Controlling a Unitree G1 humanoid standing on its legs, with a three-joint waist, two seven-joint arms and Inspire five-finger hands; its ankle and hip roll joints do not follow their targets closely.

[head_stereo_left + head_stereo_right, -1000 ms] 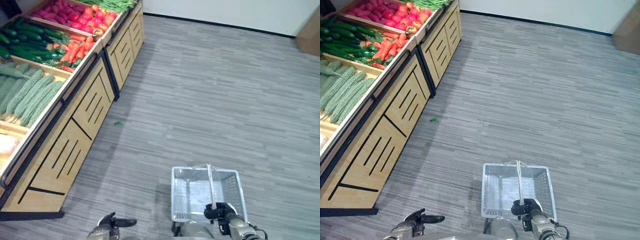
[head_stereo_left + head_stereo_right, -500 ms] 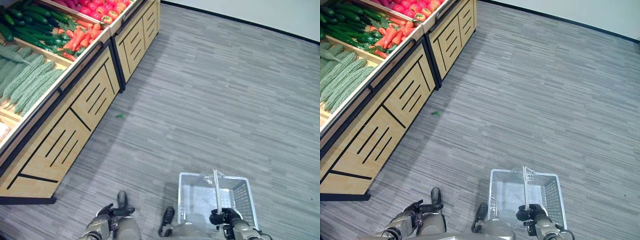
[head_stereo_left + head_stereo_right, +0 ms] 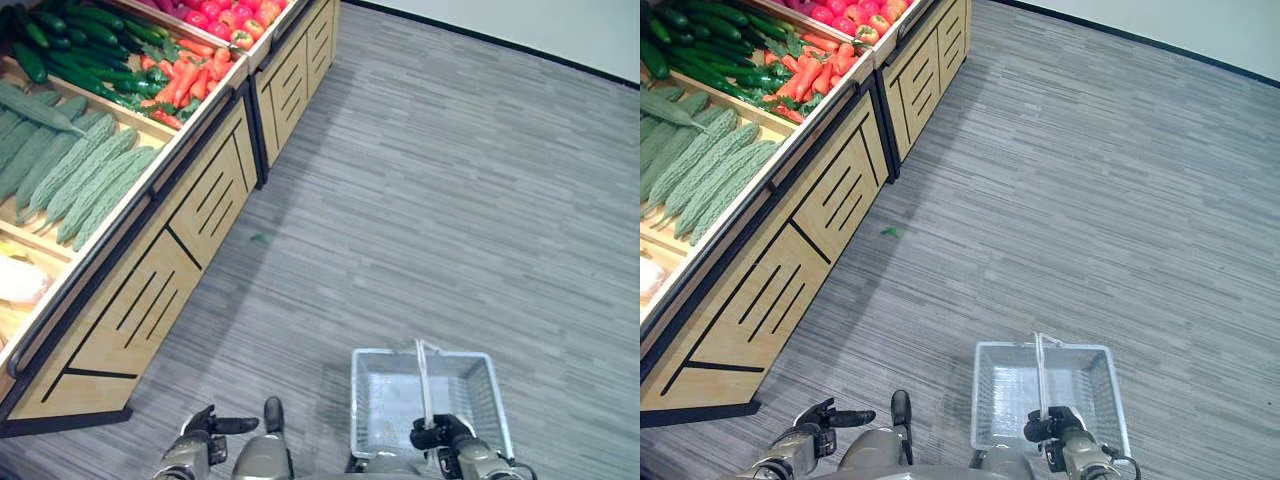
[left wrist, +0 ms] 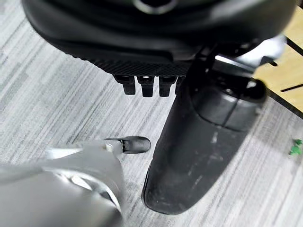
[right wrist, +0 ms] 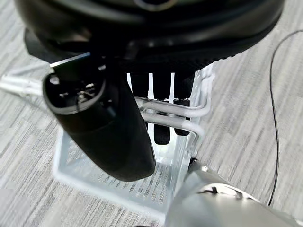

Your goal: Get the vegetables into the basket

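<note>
Plastic basket (image 3: 430, 400) hangs by its handle (image 5: 173, 113) from the curled right hand (image 3: 440, 435); left hand (image 3: 205, 440) hangs relaxed, holding nothing, near the vegetable shelf (image 3: 150, 260).

Both eye views look steeply down from head height, sharing the basket (image 3: 430, 400) and the produce stand (image 3: 150, 290) beyond it. Each wrist view sits close, apparently facing floorward past its hand.

Bright, even light; wrist views blurred close-up.
</note>
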